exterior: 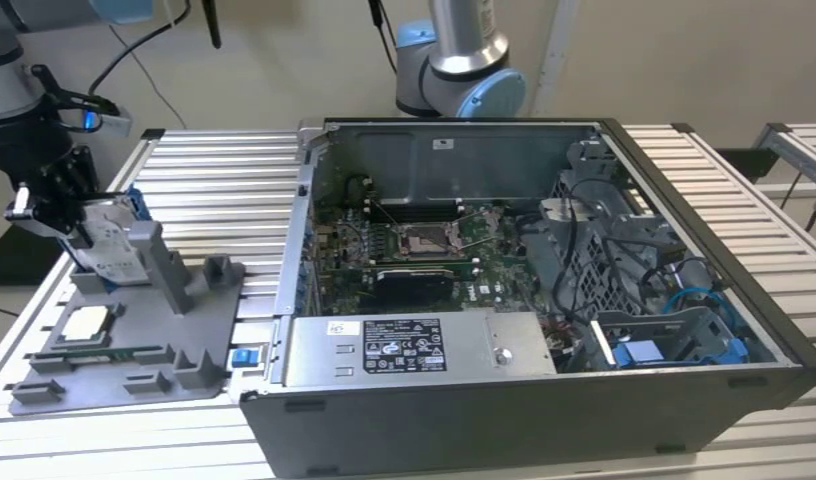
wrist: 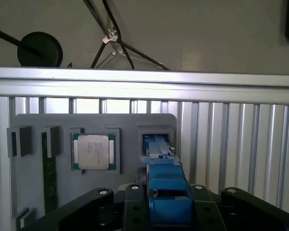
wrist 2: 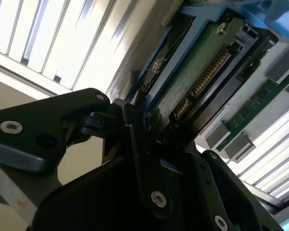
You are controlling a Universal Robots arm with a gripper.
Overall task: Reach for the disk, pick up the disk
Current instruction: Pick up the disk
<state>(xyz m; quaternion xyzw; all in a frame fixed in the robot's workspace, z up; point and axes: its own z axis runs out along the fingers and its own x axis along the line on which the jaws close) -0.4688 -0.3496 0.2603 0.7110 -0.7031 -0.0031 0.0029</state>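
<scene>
Soft, even light from above fills the exterior view. The ribbed desk [exterior: 221, 180] shines pale, with hardly any hard shadow on it. Inside the open computer case [exterior: 782, 335] it is dimmer, and the walls shade its deep corners. In the second wrist view, glare bleaches the desk's ribs to near white. There the end effector [wrist 2: 147, 130] is a dark, blurred mass close to the lens, and the green underside of the disk [wrist 2: 192, 79] lies in shade. In the first wrist view the wall [wrist: 207, 33] is dull grey and the desk's edge rail catches a bright band. The chip [wrist: 93, 151] is crisp, while the disk's blue frame nearest the lens is soft.
</scene>
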